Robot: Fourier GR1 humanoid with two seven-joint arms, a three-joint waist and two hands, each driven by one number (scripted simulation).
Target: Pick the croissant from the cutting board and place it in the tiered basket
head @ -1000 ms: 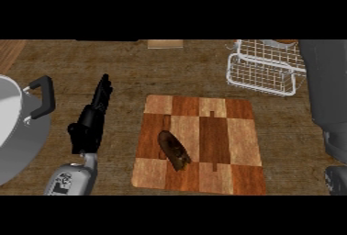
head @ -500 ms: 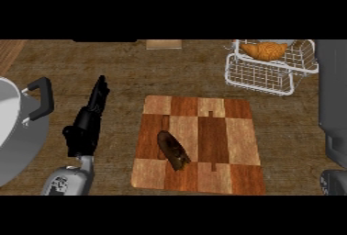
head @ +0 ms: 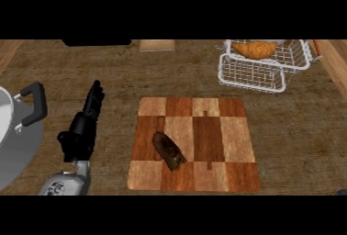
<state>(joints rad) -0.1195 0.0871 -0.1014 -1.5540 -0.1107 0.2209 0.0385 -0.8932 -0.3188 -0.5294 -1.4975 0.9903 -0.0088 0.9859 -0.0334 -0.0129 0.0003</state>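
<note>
An orange-brown croissant [head: 254,48] lies in the upper tier of the white wire tiered basket [head: 252,75] at the back right. The checkered wooden cutting board [head: 217,137] lies in the middle of the counter. It carries only a dark brown oblong item [head: 169,150] near its left side. My left hand [head: 80,135] rests left of the board, open, fingers straight and pointing away, holding nothing. My right hand does not show.
A large grey pot [head: 10,137] with a black handle [head: 34,104] stands at the left edge, close to my left hand. A pale wooden block [head: 157,45] and a dark object [head: 97,42] sit along the back edge.
My right forearm, which covered the right side and the basket a second ago, has drawn back out of view. The croissant now shows in the basket. The left hand stays still.
</note>
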